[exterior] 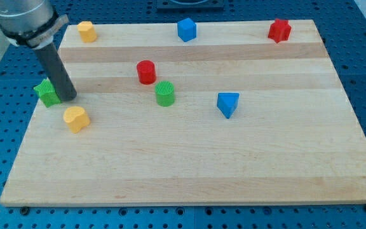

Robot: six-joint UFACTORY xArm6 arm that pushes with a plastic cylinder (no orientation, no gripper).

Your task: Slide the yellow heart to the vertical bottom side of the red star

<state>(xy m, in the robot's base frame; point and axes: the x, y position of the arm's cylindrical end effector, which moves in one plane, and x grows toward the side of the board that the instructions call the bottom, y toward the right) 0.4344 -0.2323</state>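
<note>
The yellow heart [76, 118] lies at the view's left, a little below mid-height of the board. The red star [279, 30] sits at the top right corner. My tip [69, 98] rests on the board just above the yellow heart and right beside the green star [46, 93], which the rod partly hides. The rod [55, 67] slants up to the arm at the view's top left.
A yellow block [86, 31] sits at the top left. A blue block [187, 29] sits at top centre. A red cylinder [146, 72] and green cylinder [164, 93] stand near the middle. A blue triangle [227, 104] lies right of centre. The wooden board [189, 172] ends on a blue perforated table.
</note>
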